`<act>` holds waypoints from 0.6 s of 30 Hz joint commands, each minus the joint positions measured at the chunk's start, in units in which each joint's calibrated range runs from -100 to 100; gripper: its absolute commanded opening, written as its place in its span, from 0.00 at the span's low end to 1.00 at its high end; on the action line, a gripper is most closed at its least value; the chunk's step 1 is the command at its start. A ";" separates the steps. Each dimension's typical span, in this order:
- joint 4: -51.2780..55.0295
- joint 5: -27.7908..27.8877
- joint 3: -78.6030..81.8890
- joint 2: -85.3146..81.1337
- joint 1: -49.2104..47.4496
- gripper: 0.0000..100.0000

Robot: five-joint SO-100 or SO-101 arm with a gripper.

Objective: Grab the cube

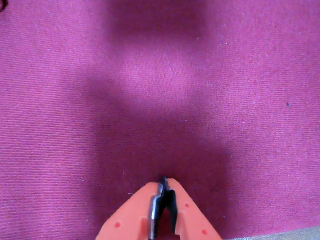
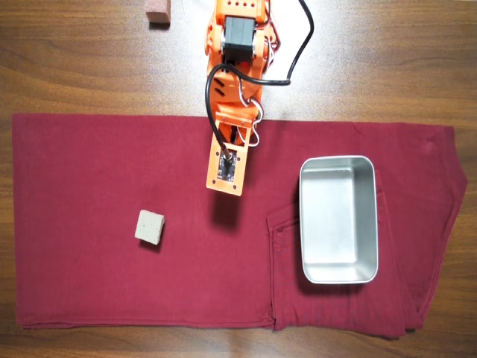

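The small pale beige-grey cube point(image 2: 150, 227) lies on the dark red cloth point(image 2: 89, 164), left of centre in the overhead view. It does not show in the wrist view. My orange gripper point(image 1: 164, 181) enters the wrist view from the bottom edge, its jaws closed together with nothing between them, over bare cloth point(image 1: 160, 75). In the overhead view the arm point(image 2: 226, 160) reaches down from the top centre. Its tip ends up and to the right of the cube, well apart from it.
A rectangular metal tray point(image 2: 373, 224) sits on the cloth at the right. A reddish-pink block point(image 2: 158, 11) lies on the wooden table point(image 2: 74, 67) at the top left, beyond the cloth. The arm's black cable point(image 2: 294, 56) loops near its base.
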 commanded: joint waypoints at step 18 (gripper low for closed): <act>-0.17 2.54 0.37 0.47 5.67 0.03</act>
